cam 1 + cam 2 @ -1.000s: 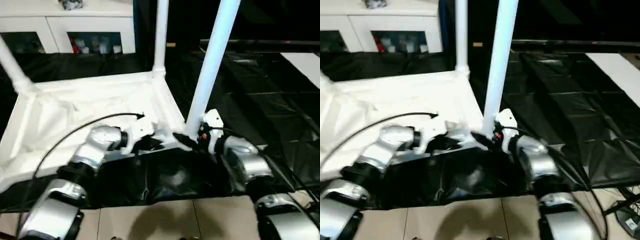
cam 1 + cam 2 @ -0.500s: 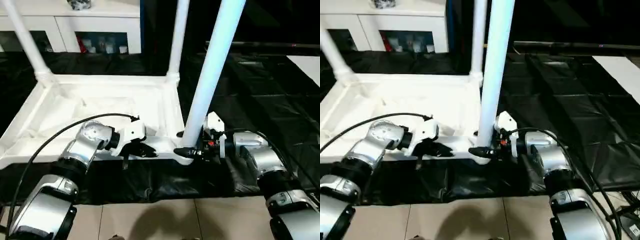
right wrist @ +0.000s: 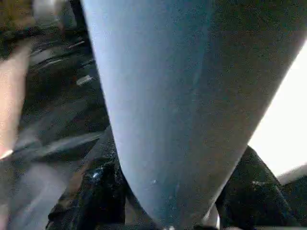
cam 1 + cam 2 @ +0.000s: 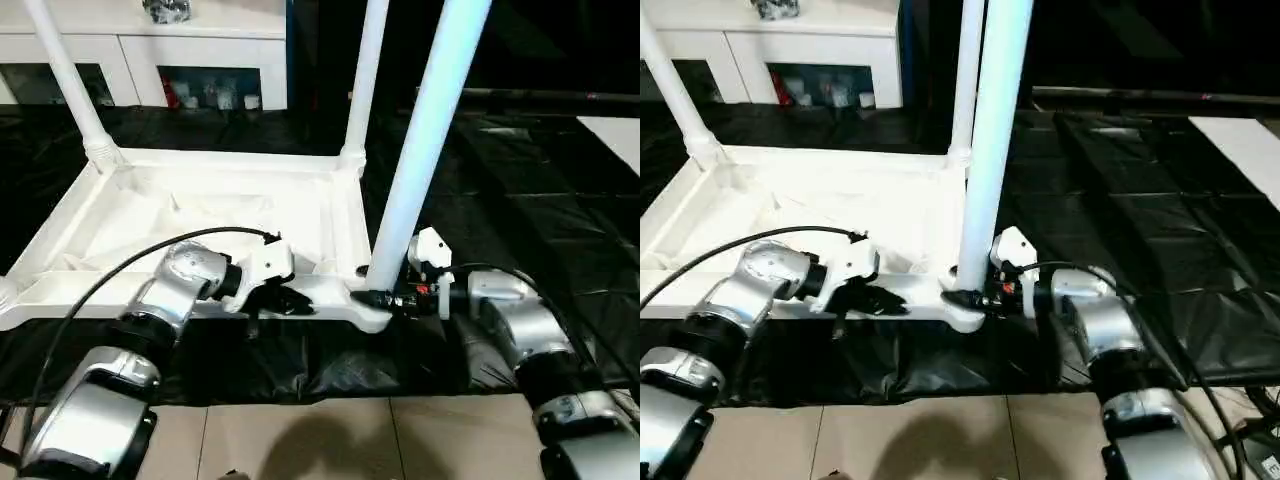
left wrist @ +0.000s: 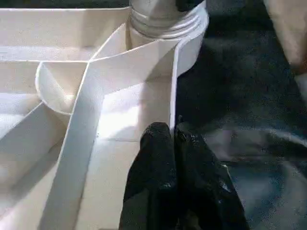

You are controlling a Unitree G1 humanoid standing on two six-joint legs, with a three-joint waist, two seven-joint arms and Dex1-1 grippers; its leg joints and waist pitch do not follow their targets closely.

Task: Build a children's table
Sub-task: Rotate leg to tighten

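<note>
White glass-door cabinet (image 4: 150, 60), black-draped table (image 4: 520, 180), tiled floor (image 4: 330, 440)

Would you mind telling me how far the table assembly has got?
The top lies upside down on the black cover. Two far legs already stand in their sockets. The near right leg is in hand: the right gripper clamps its base at the corner socket, while the left gripper pinches the top's near rim. The near left corner seems to have no leg yet.

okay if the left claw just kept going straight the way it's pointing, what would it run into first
Most likely the near-right leg's corner socket. The left claw, pinching the tabletop's near rim wall, points along that wall toward the socket, where the right claw holds the leg's base.
</note>
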